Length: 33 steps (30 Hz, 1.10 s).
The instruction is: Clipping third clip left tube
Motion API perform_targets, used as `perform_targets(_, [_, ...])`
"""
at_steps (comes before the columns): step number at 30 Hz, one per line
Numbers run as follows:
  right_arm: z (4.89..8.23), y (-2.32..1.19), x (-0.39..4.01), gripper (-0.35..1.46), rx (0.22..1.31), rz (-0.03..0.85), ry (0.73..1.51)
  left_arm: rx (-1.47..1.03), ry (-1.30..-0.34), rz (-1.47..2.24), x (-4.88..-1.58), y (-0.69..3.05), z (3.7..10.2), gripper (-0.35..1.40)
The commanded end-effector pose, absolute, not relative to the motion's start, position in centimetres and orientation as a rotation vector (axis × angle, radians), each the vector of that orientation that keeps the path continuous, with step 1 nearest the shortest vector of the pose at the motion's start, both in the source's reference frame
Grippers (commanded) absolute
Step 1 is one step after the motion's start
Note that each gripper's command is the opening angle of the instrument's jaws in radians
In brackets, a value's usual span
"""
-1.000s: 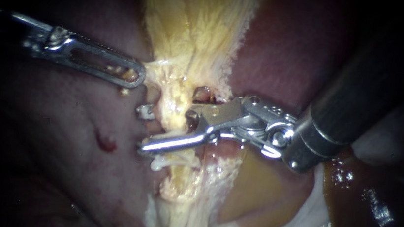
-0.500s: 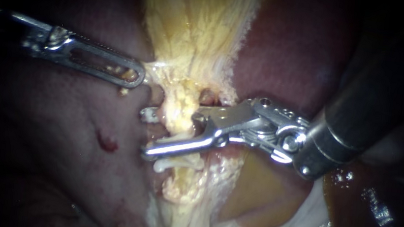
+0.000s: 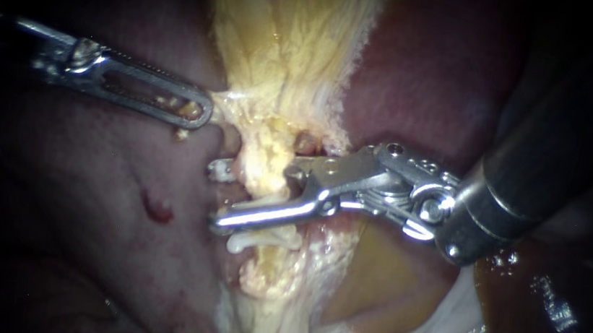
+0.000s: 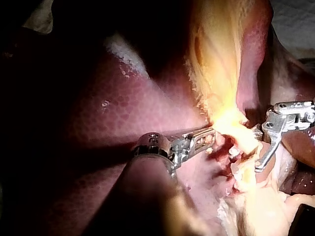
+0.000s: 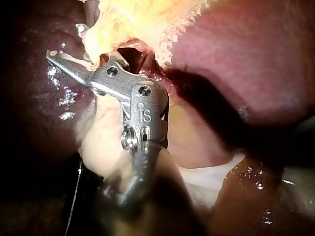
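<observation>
Easing back a touch along its own shaft, the right instrument (image 3: 217, 195) sits slightly further out than a second ago. Its jaws are unchanged: wide apart and straddling the tube (image 3: 261, 167), one jaw behind it and one in front, not closed. That reads as fine placement, and the new clip looks not yet pressed shut. A white clip (image 3: 260, 240) already lies on the tube just beside the front jaw, so room on that side is tight. Beyond the tips the liver (image 3: 108, 243) sits near. The left instrument (image 3: 200, 112), unmoved, is clamped on the edge of the yellow tissue (image 3: 285, 56) just off the far jaw, holding it taut.
</observation>
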<state>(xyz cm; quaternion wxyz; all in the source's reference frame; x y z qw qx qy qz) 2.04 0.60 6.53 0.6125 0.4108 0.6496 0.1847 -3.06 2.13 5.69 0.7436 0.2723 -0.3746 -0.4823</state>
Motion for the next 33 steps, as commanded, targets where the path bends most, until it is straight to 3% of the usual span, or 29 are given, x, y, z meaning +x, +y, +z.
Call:
perform_targets(1, [6.55, 0.60, 2.02, 0.31, 0.946, 0.427, 1.497, 0.597, -0.821, -1.057, -3.06, 2.13, 5.69, -0.35])
perform_targets(10, [6.61, 0.62, 1.94, -0.05, 0.947, 0.423, 1.494, 0.597, -0.821, -1.057, -3.06, 2.13, 5.69, -0.35])
perform_targets(14, [6.61, 0.62, 1.93, -0.33, 0.949, 0.423, 1.494, 0.597, -0.821, -1.057, -3.06, 2.13, 5.69, -0.35])
perform_targets(33, [6.62, 0.66, 1.93, -0.35, 0.928, 0.401, 1.479, 0.597, -0.821, -1.057, -3.06, 2.14, 5.69, -0.35])
